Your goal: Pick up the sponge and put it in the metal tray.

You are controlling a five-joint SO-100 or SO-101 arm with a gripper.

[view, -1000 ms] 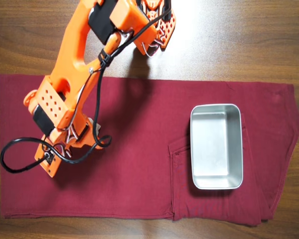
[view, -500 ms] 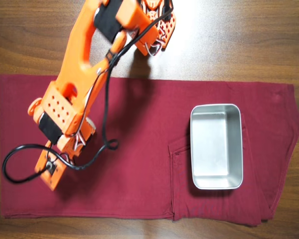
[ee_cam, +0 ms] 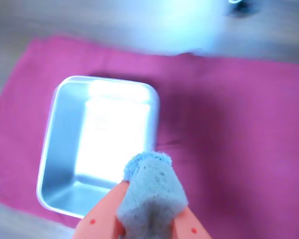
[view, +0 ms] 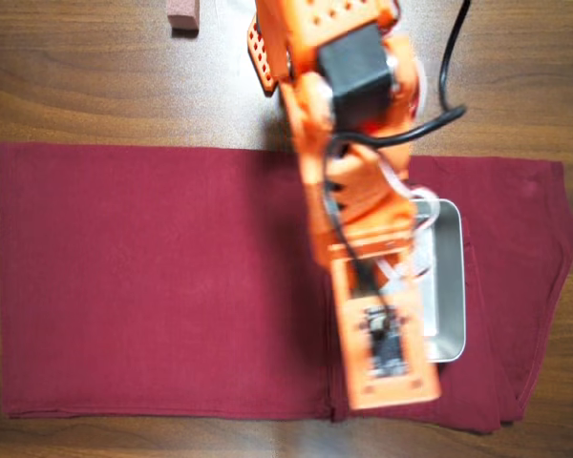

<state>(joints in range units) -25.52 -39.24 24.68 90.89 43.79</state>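
In the wrist view my orange gripper [ee_cam: 148,211] is shut on the sponge [ee_cam: 152,191], a small beige-grey porous foam block, held in the air. The sponge hangs over the near right corner of the metal tray [ee_cam: 60,144], a shiny silver pan with rounded corners that lies on the cloth. In the overhead view my orange arm [view: 363,219] covers the gripper, the sponge and most of the tray; only the tray's right side [view: 451,286] shows.
A dark red cloth [view: 153,277] covers the wooden table [view: 76,76]; it shows pink in the wrist view [ee_cam: 239,129]. A pinkish-brown block [view: 182,16] lies at the top edge of the overhead view. A black cable [view: 451,67] runs from the arm.
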